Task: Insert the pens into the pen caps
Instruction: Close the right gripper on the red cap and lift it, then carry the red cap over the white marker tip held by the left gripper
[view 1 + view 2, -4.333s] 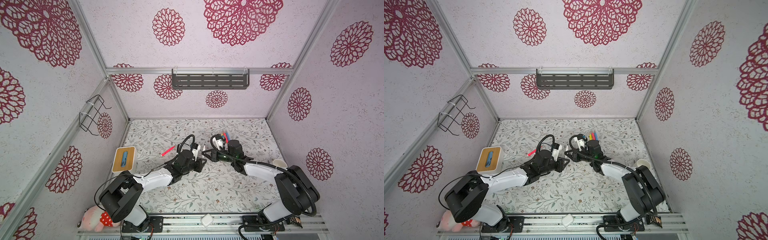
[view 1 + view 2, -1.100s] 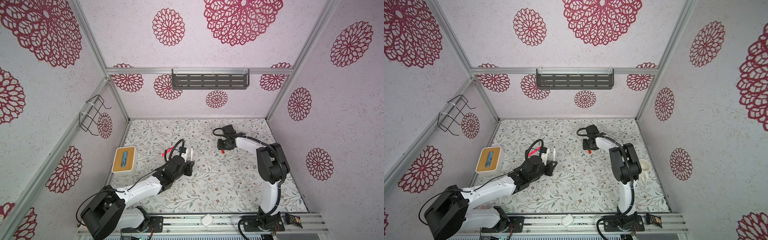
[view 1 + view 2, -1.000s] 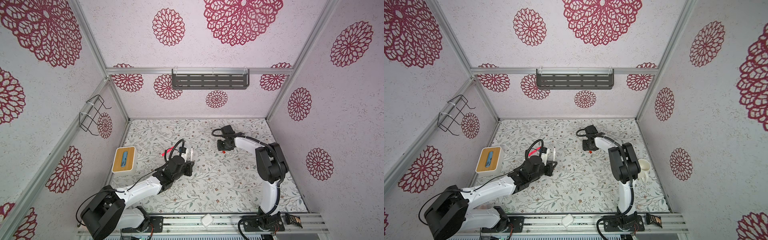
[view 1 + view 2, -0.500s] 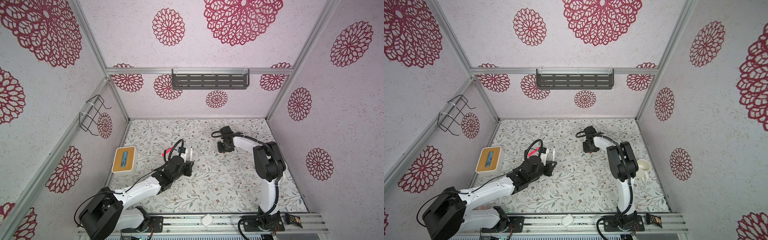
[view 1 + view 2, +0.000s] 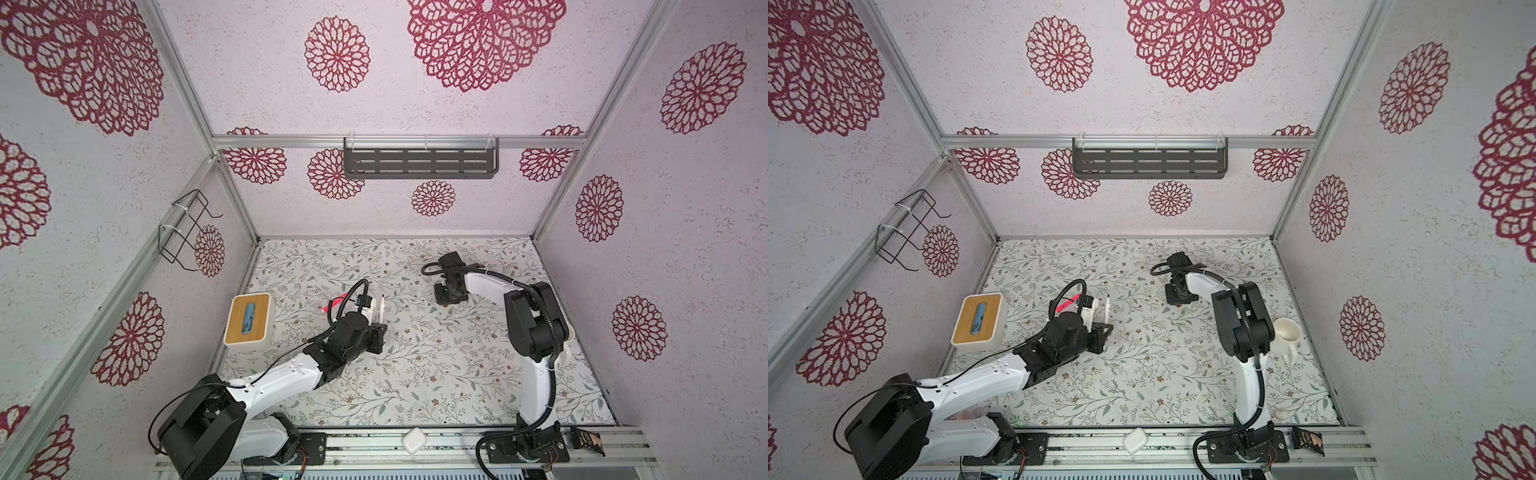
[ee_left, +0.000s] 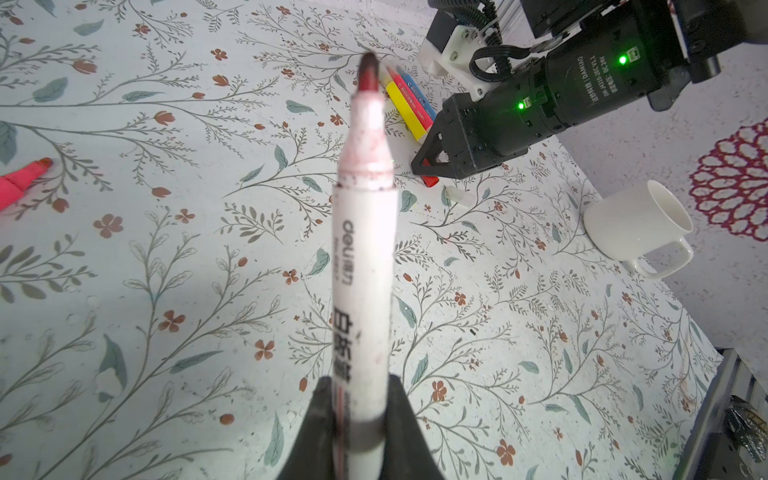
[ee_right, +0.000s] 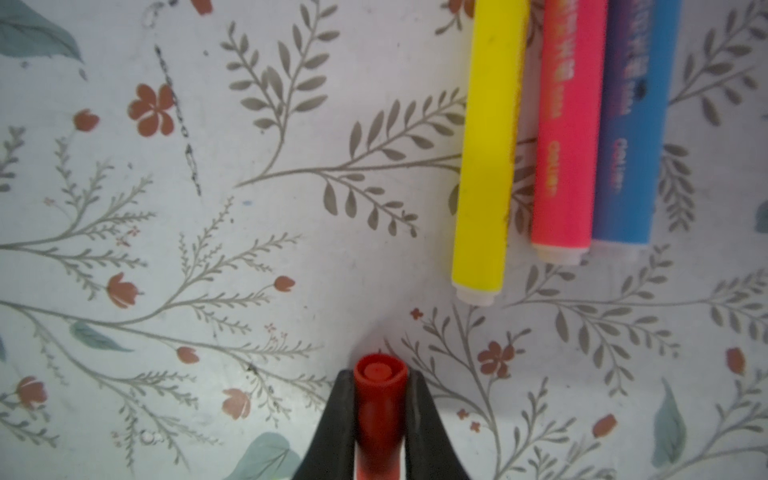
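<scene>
My left gripper (image 6: 360, 384) is shut on a white marker pen (image 6: 363, 249) with a bare dark red tip; the pen stands upright in both top views (image 5: 381, 309) (image 5: 1107, 309). My right gripper (image 7: 380, 380), a little right of middle (image 5: 446, 298), is shut on a red pen cap (image 7: 380, 399) low over the mat, with its open end facing out. Beside it lie a yellow pen (image 7: 488, 145), a pink pen (image 7: 567, 137) and a blue pen (image 7: 631, 124), side by side. A pale translucent cap (image 6: 459, 196) lies near the red cap (image 6: 430, 181). Another pink pen (image 5: 336, 302) lies behind my left wrist.
A white mug (image 5: 1285, 334) stands upright by the right arm's elbow. A box with a wooden lid (image 5: 249, 320) stands at the left wall. A small white case (image 5: 413, 441) sits on the front rail. The floral mat (image 5: 415, 374) covers the floor.
Some seconds ago both grippers met at mid table; they now stand apart. In the last second the right jaws closed on the red cap. The left arm moved a short way left as the two parted.
</scene>
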Robot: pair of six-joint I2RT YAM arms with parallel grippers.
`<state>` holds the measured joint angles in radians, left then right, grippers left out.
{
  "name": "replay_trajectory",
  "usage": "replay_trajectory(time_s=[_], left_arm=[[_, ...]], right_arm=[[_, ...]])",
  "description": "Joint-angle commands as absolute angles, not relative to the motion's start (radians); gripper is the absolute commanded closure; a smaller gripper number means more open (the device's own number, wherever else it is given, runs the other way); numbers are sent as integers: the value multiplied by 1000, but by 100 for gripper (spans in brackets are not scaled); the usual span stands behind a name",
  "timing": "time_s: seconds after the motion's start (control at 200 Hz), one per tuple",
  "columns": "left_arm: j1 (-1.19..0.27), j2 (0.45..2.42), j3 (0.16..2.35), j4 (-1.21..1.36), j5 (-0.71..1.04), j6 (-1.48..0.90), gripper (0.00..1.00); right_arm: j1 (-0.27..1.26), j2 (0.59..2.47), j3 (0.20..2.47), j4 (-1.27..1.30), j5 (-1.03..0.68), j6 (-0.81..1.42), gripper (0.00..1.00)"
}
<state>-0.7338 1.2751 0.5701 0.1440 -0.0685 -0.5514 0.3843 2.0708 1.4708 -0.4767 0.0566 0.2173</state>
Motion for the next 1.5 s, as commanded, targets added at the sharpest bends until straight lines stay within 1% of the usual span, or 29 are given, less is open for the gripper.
replay_trajectory(time_s=[0.0,0.165,0.25,0.345,0.44,0.59,0.665,0.996,1.496], left_arm=[[-727,1254,580,136,-67,-537,100],[-766,1256,578,166,-78,-529,100],[-789,1271,567,220,-63,-546,100],[-802,1293,536,322,-31,-583,100],[-812,1321,527,395,-1,-609,100],[-835,1371,572,399,16,-606,100],[-841,1386,587,403,22,-605,100],[-856,1421,632,413,29,-602,100],[-856,1386,642,378,-9,-566,100]], right_arm=[[387,1963,1423,-430,-22,212,91],[388,1764,1279,-190,-236,277,91],[388,1652,1158,34,-360,367,91],[387,1556,1008,364,-478,514,91],[388,1521,904,638,-539,667,89],[400,1532,839,899,-600,818,88],[412,1537,833,941,-603,837,87],[454,1546,823,968,-594,837,86],[499,1552,807,956,-588,815,86]])
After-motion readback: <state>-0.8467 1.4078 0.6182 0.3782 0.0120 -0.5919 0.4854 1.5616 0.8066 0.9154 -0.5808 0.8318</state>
